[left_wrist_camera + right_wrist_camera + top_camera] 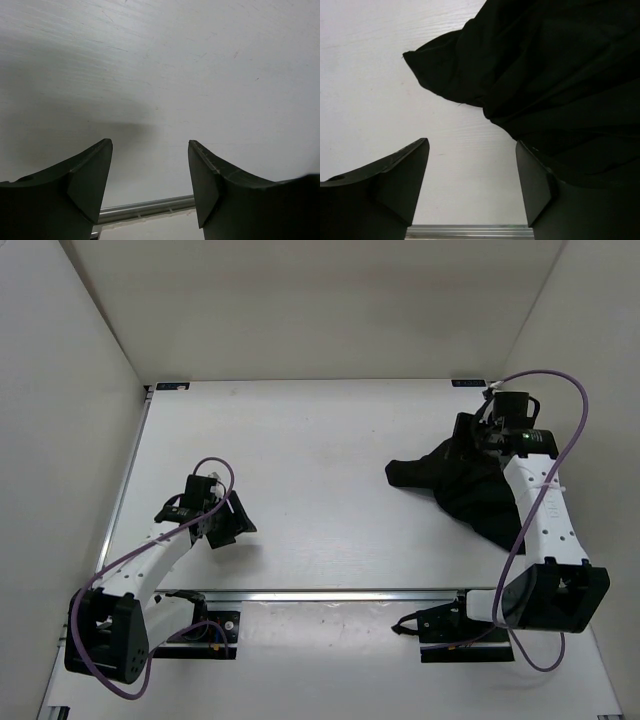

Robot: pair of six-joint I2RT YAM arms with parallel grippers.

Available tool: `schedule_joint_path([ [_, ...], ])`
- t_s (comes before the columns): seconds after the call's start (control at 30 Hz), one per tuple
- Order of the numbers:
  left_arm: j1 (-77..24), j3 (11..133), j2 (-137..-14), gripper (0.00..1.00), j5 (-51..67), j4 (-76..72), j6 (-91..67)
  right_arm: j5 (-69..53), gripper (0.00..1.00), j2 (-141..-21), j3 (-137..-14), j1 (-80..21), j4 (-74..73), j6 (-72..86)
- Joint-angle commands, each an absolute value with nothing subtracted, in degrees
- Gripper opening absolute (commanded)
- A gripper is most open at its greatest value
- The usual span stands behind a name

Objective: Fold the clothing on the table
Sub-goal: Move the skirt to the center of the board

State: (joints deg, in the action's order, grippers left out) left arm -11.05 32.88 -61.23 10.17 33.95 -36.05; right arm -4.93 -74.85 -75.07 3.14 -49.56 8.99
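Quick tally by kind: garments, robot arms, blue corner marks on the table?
Black garment: 1
Robot arms: 2 (left arm, right arm)
Blue corner marks: 2 ()
Total: 5

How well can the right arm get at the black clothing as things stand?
Probably yes. The right gripper is open at the edge of the clothing, whose fabric lies just ahead of it. Only bare table shows nearby; nothing blocks the way.
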Motion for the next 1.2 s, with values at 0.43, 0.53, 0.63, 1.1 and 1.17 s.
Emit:
schedule_joint_path([
  [0.43, -10.8, 32.1, -60.7, 0.72, 10.8, 32.0, -36.3, 6.4, 0.92, -93.6, -67.3, 3.9, -36.4, 13.1],
  [0.53, -11.2, 31.7, -61.0, 0.72, 11.4, 31.9, -36.4, 4.8, 0.85, -97.7, -68.5, 3.3, -35.3, 13.4],
  [0.63, -11.3, 31.6, -61.3, 0.72, 11.2, 31.9, -36.2, 3.4, 0.73, -102.2, -70.8, 2.3, -36.4, 13.2],
  [1.1, -8.3, 33.9, -56.4, 0.71, 5.7, 35.2, -36.1, -11.2, 0.0, -81.6, -93.4, -13.9, -32.8, 15.0],
  [1.17, -7.0, 35.2, -54.2, 0.72, 4.2, 36.1, -36.4, -13.9, 0.0, -81.6, -95.4, -16.0, -33.7, 15.2],
])
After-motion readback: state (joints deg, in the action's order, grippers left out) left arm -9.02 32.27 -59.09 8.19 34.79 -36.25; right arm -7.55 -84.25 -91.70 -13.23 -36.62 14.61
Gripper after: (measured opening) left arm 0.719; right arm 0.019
